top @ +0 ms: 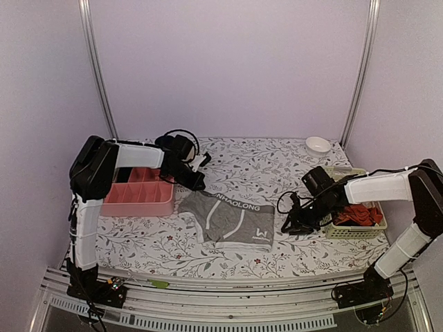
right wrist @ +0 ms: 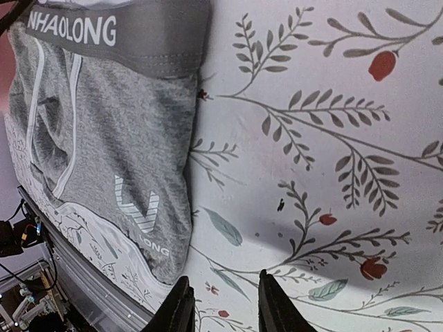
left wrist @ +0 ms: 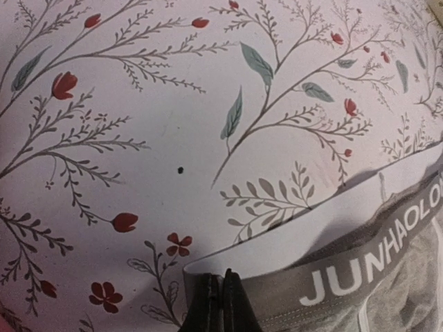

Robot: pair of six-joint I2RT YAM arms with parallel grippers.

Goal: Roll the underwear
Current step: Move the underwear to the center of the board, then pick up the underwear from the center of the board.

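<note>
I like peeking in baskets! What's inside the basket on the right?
The basket holds orange-red clothes, heaped up. Anything beneath them is hidden, and the right arm covers part of the basket.

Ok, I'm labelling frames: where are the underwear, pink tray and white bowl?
underwear [top: 232,221], top view, grey front panel.
pink tray [top: 138,206], top view, near wall.
white bowl [top: 318,151], top view, front wall.

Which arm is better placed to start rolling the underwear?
Left. The left gripper is shut at the waistband corner of the underwear, seemingly pinching it. The right gripper stands open over the tablecloth beside it.
</note>
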